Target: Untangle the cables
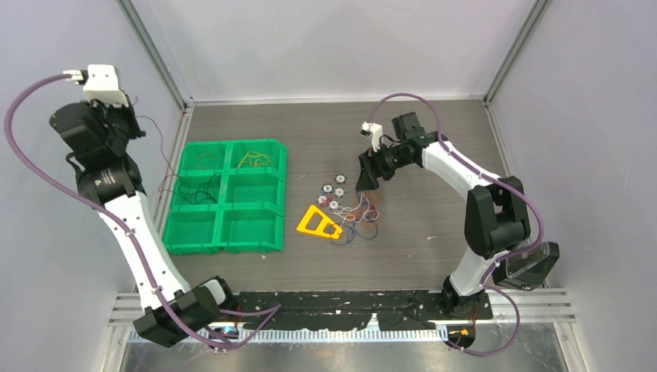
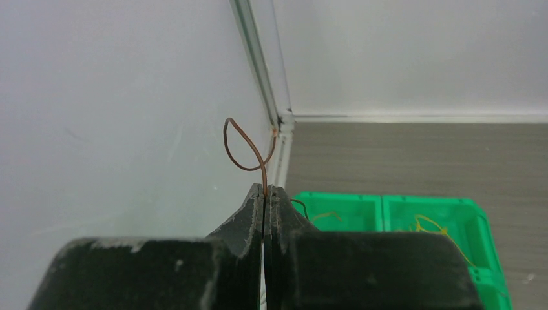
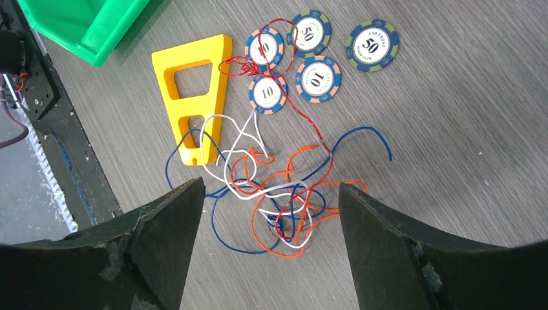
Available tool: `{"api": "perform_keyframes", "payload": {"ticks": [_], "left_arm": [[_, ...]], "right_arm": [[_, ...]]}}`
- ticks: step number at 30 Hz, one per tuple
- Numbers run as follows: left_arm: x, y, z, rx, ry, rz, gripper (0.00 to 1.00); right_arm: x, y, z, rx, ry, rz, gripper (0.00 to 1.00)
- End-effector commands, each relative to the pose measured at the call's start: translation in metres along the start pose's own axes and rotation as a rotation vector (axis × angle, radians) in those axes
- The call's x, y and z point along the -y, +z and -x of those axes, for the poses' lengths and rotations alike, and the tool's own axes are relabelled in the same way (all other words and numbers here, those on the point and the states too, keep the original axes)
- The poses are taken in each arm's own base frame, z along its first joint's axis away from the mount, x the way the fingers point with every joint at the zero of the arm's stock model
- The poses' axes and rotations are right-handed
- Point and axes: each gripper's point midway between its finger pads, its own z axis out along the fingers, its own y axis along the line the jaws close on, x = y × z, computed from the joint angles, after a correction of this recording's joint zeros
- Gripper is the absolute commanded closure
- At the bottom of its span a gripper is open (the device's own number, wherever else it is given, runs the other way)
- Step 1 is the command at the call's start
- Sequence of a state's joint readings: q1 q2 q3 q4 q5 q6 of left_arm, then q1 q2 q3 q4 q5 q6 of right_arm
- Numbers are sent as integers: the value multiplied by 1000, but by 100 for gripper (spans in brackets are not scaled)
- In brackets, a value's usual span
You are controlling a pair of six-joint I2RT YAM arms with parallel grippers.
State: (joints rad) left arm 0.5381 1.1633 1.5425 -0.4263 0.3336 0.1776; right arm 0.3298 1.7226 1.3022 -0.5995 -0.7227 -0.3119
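The left claw (image 2: 265,191) was clamped shut on 1 brown wire (image 2: 240,146). The wire rose from the tips and curled into a small loop in front of the left wall. This claw was raised high at the left, behind the bin (image 1: 225,208). In the top view a thin strand hung from it toward the bin's left edge. Whether the free end touched the bin could not be told.

The right claw (image 3: 271,186) had its jaws spread wide with nothing gripped. It was held above the tangle (image 3: 284,206).

The tangle was blue, orange, white and red strands knotted together. It lay on the table (image 1: 434,155), right of the bin and well apart from it. 1 red strand ran out across the chips (image 3: 318,78): 5 counted, 3 marked 10 and 2 marked 50. White and blue loops overlapped the narrow end of the yellow piece (image 3: 218,84). That piece lay flat just beside the chips, between tangle and bin.

The bin was green with 6 compartments. The back-right one held yellow wires (image 1: 252,160), and the middle-left one held black wires (image 1: 197,191). The back-left one held a few thin wires of unclear colour.
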Motion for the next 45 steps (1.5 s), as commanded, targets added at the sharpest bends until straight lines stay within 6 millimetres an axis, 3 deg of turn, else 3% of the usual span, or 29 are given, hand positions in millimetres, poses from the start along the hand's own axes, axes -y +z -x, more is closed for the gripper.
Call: {"api": "perform_keyframes", "payload": {"ticks": [1, 3, 7, 12, 21, 31, 37, 39, 40, 42, 45], "left_arm": [[29, -8, -35, -60, -75, -115, 100], [37, -7, -62, -132, -120, -144, 100], [43, -9, -93, -217, -165, -160, 100], [51, -11, -147, -357, -160, -191, 100], [57, 2, -244, -594, -164, -221, 100], [83, 2, -321, -936, -176, -258, 100], [93, 11, -344, -1035, -171, -260, 100], [100, 14, -342, -1040, -194, -297, 83], [102, 13, -338, -1037, -204, -313, 74], [101, 13, -312, -982, -213, -346, 58], [96, 2, -266, -909, -157, -394, 44]], "right_arm": [[2, 0, 10, 21, -21, -3, 19], [3, -1, 9, 19, -19, -7, 19], [2, -2, 5, 16, -18, -11, 19], [2, -2, -1, 10, -10, -10, 19], [2, -3, -2, 7, -11, -13, 19], [4, -3, -12, -23, 3, -23, 19], [7, -3, -15, -36, 10, -33, 19], [8, -4, -15, -38, 6, -37, 19], [8, -4, -15, -40, 5, -37, 19], [9, -6, -14, -40, 2, -42, 19], [10, -10, -13, -34, 0, -45, 19]]}}
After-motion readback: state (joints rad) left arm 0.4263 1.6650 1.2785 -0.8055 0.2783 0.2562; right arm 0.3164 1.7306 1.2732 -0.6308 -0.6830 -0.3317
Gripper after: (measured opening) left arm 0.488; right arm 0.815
